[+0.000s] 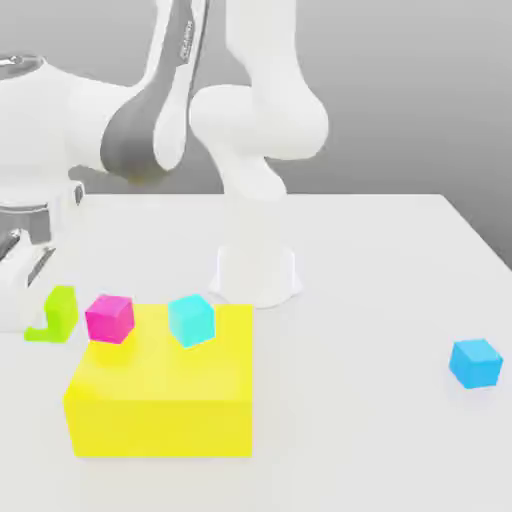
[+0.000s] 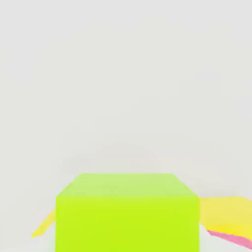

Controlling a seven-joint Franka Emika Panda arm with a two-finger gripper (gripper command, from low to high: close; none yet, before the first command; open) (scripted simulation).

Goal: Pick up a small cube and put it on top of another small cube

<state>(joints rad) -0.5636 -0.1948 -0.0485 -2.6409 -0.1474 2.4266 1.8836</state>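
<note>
- Nearest the exterior view's camera sits a large yellow block [image 1: 160, 395], a matte, flat-sided box with sharp edges, wider than it is tall, resting on the white bench [image 1: 380, 440].
- On the block's top, near its far edge, stand two small cubes: a magenta cube [image 1: 110, 318] toward the exterior view's left and a cyan cube [image 1: 191, 320] beside it, apart from each other. Both are plain, smooth and evenly coloured.
- Another small blue cube [image 1: 475, 362] rests alone on the bench, well apart at the exterior view's right.
- The small lime-green cube [image 1: 56, 313] shows at the exterior view's left, just beside the yellow block's far left corner and close to the magenta cube. It is plain, glossless and square-faced, so it has no long axis. A gripper finger partly hides it.
- In the hand view the lime-green cube [image 2: 127, 216] sits close to the camera, one flat face square-on and its top face tipping away; a yellow surface [image 2: 229, 212] and a strip of magenta [image 2: 230, 238] peek out beside it.
- The gripper [image 1: 30, 275] stands at the exterior view's left edge, its pale fingers reaching down just beside the green cube; it is drawn narrow, clamped on the lime-green cube.
- The white, rounded arm [image 1: 260, 120] rises from a round base [image 1: 255, 270] behind the block.
</note>
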